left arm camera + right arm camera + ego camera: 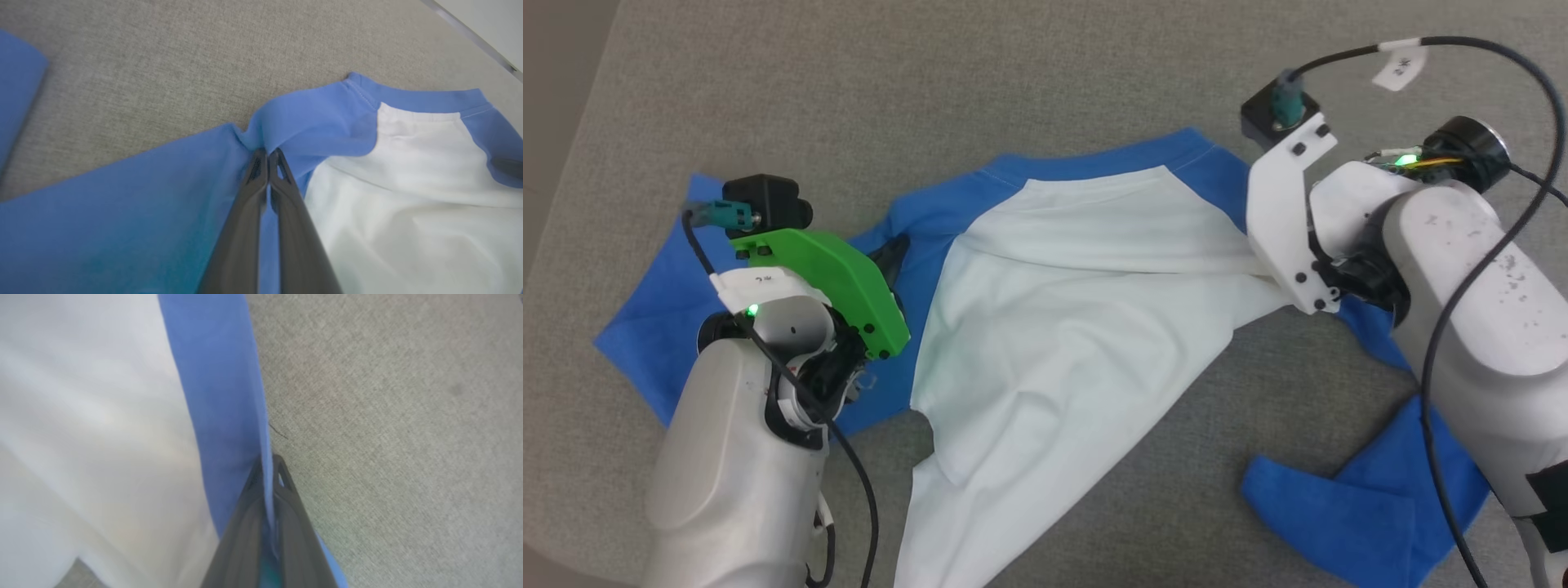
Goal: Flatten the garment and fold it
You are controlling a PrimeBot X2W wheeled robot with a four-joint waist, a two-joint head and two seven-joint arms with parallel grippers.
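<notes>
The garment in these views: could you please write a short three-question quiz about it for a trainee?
1. True or false: the garment lies fully flat on the grey surface.
2. What does the left gripper pinch? A: the white body. B: a fold of blue fabric. C: nothing.
3. Fill in: the right gripper is shut on a ___ edge of the garment.

Key: 1 false, it is creased and bunched. 2 B. 3 blue.
</notes>
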